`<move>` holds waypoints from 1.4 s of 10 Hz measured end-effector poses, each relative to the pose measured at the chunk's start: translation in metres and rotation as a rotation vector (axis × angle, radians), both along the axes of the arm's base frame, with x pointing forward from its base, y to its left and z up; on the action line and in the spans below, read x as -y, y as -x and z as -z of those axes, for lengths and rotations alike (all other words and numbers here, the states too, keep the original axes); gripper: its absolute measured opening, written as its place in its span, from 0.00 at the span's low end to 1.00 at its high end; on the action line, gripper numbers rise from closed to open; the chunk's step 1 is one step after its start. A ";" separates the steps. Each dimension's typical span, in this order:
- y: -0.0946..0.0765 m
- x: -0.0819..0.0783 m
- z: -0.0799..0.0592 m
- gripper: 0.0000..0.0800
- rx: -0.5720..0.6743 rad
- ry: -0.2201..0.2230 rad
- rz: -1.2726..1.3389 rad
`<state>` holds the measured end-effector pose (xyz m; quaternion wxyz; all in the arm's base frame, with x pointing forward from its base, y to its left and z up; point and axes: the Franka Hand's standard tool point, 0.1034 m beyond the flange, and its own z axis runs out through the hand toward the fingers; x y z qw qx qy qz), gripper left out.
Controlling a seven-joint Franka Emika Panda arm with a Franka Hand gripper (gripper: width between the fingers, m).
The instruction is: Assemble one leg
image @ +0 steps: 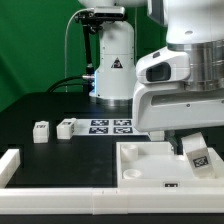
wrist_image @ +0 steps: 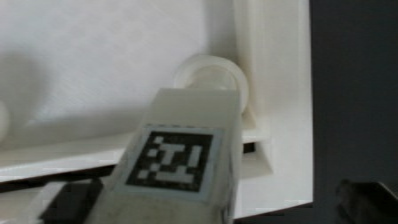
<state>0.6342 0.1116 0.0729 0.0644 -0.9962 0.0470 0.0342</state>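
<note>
**Gripper [image: 192, 146] clamped on leg [image: 196, 153] over tabletop [image: 135, 172] corner**

Pinches the leg by its sides, tag facing the wrist camera. Shows only in the wrist view: a round corner recess [wrist_image: 215, 76] just behind the leg, perhaps touching, too blurred to tell. Shows only in the exterior view: the arm [image: 175, 70] reaching down at the exterior view's right, wrist tilted. Farther off, spare leg [image: 41, 131] beside second spare leg [image: 66, 127], then the marker board [image: 112, 126].

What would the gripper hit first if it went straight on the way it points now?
The gripper holds the leg, which leads, so the leg would meet the tabletop first, seemingly at the round corner recess just beyond its tip. The gap between them is unclear.
</note>
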 end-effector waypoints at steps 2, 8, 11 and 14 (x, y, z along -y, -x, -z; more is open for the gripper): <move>-0.001 0.004 0.005 0.81 0.003 0.001 0.001; 0.002 0.006 0.008 0.35 0.005 0.001 -0.022; 0.002 0.006 0.008 0.35 0.006 0.003 0.006; 0.002 0.005 0.008 0.35 -0.020 0.012 0.194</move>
